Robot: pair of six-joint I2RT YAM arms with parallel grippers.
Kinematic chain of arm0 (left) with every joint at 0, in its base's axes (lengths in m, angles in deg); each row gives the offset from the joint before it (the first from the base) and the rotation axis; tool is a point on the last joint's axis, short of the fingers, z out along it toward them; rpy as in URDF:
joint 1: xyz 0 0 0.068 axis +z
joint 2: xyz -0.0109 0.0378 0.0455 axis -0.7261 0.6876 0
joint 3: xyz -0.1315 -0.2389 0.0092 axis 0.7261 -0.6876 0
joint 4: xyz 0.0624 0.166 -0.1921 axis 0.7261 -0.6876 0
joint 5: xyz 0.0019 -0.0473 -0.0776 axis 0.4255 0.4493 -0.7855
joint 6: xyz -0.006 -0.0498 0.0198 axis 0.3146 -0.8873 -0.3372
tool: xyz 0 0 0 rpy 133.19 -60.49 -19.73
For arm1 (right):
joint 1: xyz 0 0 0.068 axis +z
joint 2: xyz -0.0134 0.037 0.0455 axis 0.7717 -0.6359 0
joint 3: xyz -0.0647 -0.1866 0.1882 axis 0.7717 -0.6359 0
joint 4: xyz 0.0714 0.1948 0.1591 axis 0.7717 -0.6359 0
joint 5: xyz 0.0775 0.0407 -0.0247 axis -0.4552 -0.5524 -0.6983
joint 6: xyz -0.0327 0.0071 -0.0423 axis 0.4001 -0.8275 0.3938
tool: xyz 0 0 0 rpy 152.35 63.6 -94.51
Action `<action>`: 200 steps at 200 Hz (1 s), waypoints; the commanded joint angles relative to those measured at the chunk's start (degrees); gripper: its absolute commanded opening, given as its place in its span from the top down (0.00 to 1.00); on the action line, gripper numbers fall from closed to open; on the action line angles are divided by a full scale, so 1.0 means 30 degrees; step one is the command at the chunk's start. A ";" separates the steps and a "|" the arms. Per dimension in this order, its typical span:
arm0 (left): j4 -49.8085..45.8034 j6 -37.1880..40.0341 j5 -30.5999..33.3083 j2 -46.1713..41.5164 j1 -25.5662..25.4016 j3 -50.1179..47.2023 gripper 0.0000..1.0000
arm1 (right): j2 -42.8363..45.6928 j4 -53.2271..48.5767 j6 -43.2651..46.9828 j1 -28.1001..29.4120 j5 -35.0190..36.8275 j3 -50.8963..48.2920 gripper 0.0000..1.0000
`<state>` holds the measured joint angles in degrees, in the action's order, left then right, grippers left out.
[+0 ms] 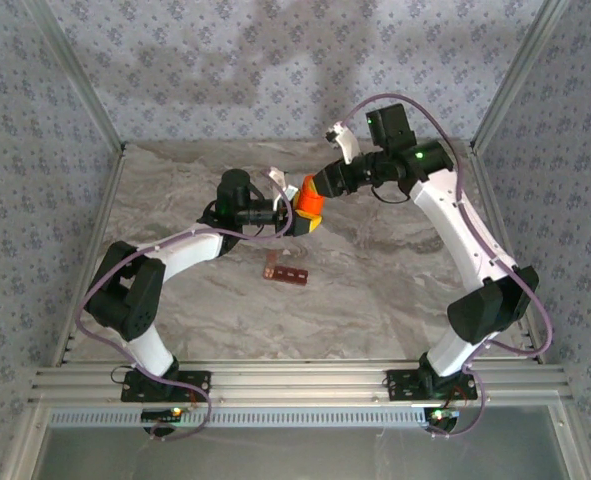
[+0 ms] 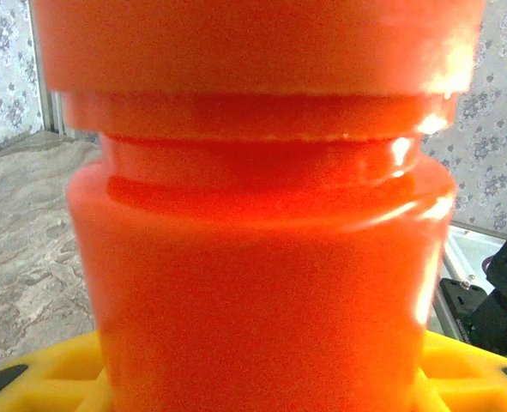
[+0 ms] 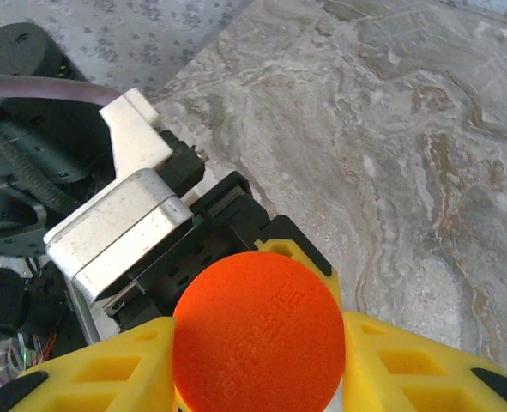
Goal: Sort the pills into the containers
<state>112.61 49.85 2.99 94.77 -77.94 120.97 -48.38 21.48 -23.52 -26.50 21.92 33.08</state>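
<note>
Top external view has the two arms meeting over the middle of the marbled table (image 1: pixel 395 280), sharing one orange pill bottle (image 1: pixel 310 200) held in the air between them. The left gripper (image 1: pixel 303 222) comes in from the left and is clamped on the bottle's body; in the left wrist view its yellow fingers (image 2: pixel 51 373) flank the lower wall of the bottle below the neck and cap. The right gripper (image 1: pixel 323 185) reaches in from the right and is closed around the cap (image 3: pixel 257 330), whose round top sits between its yellow fingers (image 3: pixel 107 369) in the right wrist view. This split hold looks meant for unscrewing: one arm braces the body while the other turns the lid. The containers (image 1: pixel 285 272), a dark red-brown strip of compartments, lie flat on the table just in front of the bottle, close enough for pouring once the cap is off.
</note>
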 commanded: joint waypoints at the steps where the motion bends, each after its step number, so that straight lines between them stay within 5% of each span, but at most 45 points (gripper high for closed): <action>1: 0.1211 0.0416 -0.0082 -0.0497 -0.0088 0.0863 1.00 | 0.0108 -0.0171 -0.2151 0.0749 0.2263 -0.0644 0.56; 45: 0.1287 0.0439 0.0133 -0.0336 -0.0072 0.0966 1.00 | 0.0595 0.0542 -0.5744 0.2010 0.5838 -0.1947 0.57; 108: 0.1163 0.0572 0.0135 -0.0320 -0.0081 0.0819 1.00 | 0.0418 0.0565 -0.6369 0.1969 0.5430 -0.1171 0.52; 200: 0.1077 0.0575 0.0099 -0.0177 -0.0074 0.0656 1.00 | 0.1417 0.1238 -0.5691 -0.0213 0.1566 0.0329 0.16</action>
<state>112.91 50.49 5.11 94.90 -77.85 121.16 -46.21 25.44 -42.86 -25.74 31.87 32.49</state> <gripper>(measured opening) 0.516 0.815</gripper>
